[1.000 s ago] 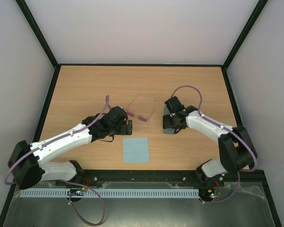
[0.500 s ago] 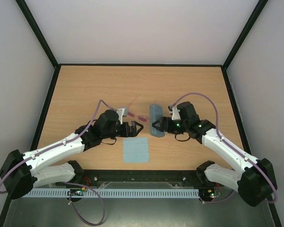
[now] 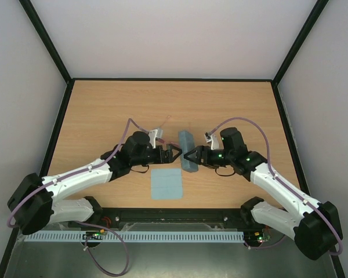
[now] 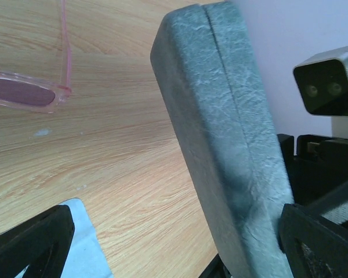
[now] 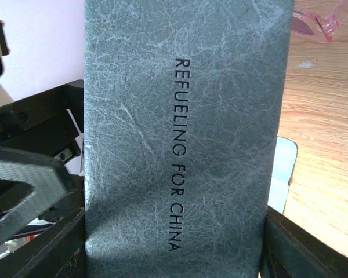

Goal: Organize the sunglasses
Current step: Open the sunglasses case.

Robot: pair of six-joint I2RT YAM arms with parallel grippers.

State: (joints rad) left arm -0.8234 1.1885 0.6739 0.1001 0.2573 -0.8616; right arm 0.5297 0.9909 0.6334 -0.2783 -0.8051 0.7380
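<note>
The pink sunglasses (image 3: pixel 160 138) lie on the table behind my left wrist; one lens (image 4: pixel 23 92) shows in the left wrist view and a corner (image 5: pixel 316 23) in the right wrist view. A blue-grey case (image 3: pixel 187 145) is lifted at mid-table, with my right gripper (image 3: pixel 191 157) shut across its width (image 5: pixel 180 145). My left gripper (image 3: pixel 176 152) stands open just left of the case. The case's lower end (image 4: pixel 220 133) reaches in between the left fingers (image 4: pixel 29 243), close to the right one.
A light blue square cloth (image 3: pixel 166 183) lies flat on the wooden table (image 3: pixel 104 110) in front of both grippers. The two wrists face each other closely, and the right wrist camera (image 4: pixel 327 81) shows in the left wrist view. Black rails edge the table.
The right gripper has carried the case leftward to the table's middle. The left gripper has swung right, past the sunglasses, up to the case.
</note>
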